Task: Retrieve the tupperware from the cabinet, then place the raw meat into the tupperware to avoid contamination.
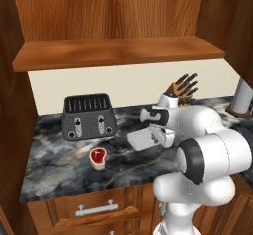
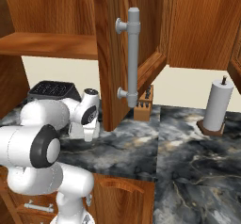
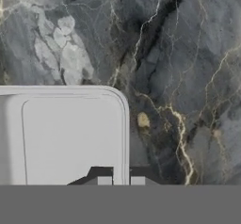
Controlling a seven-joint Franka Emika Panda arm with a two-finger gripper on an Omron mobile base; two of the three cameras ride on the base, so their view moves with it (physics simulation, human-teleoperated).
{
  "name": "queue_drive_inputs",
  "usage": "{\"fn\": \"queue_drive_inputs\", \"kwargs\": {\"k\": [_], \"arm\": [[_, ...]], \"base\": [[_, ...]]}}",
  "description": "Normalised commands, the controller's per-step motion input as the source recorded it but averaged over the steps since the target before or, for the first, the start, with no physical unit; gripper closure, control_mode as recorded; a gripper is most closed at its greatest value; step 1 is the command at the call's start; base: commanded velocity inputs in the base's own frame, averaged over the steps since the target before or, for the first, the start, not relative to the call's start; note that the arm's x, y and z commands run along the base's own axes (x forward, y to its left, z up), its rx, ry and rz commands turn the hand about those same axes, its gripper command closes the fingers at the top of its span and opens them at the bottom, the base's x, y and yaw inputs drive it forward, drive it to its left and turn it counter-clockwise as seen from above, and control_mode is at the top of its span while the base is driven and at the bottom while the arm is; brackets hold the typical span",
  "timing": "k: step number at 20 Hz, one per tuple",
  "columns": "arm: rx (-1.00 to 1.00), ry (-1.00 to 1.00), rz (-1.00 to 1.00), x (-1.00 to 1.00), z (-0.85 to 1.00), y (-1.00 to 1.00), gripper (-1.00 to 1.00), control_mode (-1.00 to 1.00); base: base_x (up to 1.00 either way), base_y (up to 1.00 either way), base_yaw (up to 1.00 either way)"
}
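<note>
Evidently the tool (image 3: pixel 117 180) is pinching the near rim of the shallow rectangular tupperware of translucent whitish-grey plastic (image 3: pixel 70 133), its two dark tips pressed close on either side of the thin wall, with the container hanging over the dark veined marble tabletop (image 3: pixel 188 77). From the left base camera the tupperware (image 1: pixel 148 139) sits at the end of the white arm, to the right of the dark grey slotted toaster (image 1: pixel 89 115), while the small red raw steak with its pale fat rim (image 1: pixel 98 157) lies on the tabletop just in front of that toaster. The container looks light and stiff but slick, so a rim pinch may let it swing or slip; a level carry seems wise. The meat looks soft, low and slippery; a hold across its narrow width, tips reaching down its sides, seems the likeliest to keep it.
</note>
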Motion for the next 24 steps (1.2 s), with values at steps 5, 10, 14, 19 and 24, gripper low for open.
{"fn": "queue_drive_inputs", "kwargs": {"k": [5,10,14,19,24], "arm": [[-0.04,0.13,-0.01,0.25,-0.34,-0.01,1.00,-1.00],[-0.07,0.07,0.00,0.19,-0.38,0.00,1.00,-1.00],[-0.06,0.07,0.00,0.15,-0.37,-0.02,1.00,-1.00],[0.00,0.03,0.00,0.03,-0.07,0.00,1.00,-1.00],[0.00,0.00,0.00,-0.06,0.00,0.00,-1.00,-1.00]], "base": [[0.00,0.00,0.00],[0.00,0.00,0.00],[0.00,0.00,0.00],[0.00,0.00,0.00],[0.00,0.00,0.00]]}}
